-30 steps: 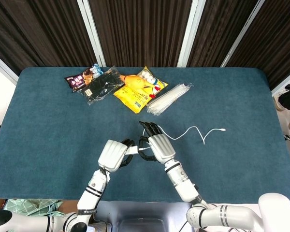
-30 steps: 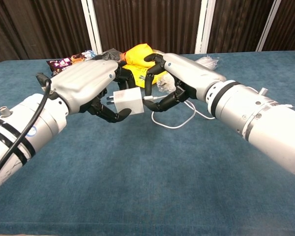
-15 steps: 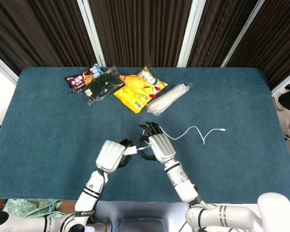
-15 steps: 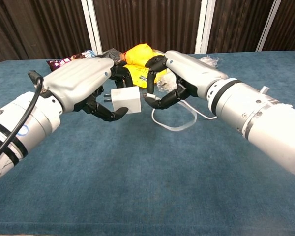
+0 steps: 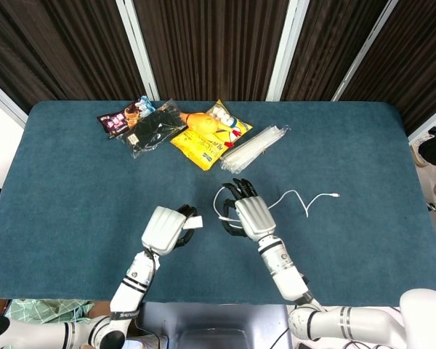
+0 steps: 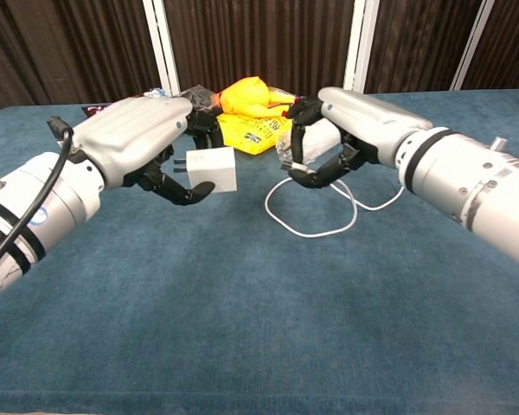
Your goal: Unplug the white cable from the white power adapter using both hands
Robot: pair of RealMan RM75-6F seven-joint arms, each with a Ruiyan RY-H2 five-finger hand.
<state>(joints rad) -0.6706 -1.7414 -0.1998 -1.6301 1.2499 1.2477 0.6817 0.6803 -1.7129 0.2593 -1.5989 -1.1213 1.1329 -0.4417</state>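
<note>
Head view
Left hand point(image 5: 165, 227): at 7 o'clock of the desk's middle, fingers wrapped on the small white boxy power adapter point(image 5: 193, 222), held off the surface, presumably as an anchor for the pull.
Right hand point(image 5: 251, 214): just right of the adapter, clear of it, fingers curled round the near end of the thin white cable point(image 5: 294, 196); cable parted from adapter, so unplugging judged done.
Cable run: trailing toward 3 o'clock, loose end lying on the cloth.
Desk point(image 5: 73, 203): blue-green cloth; dark and yellow snack packets and a clear bag of white sticks toward 12 o'clock.

Chest view
Adapter point(image 6: 211, 169): pinched in left hand point(image 6: 147, 138), plug face turned away from the right hand.
Right hand point(image 6: 333, 143): closed on cable point(image 6: 316, 220), which loops down onto the desk.
Room: dark curtains between white posts behind.
</note>
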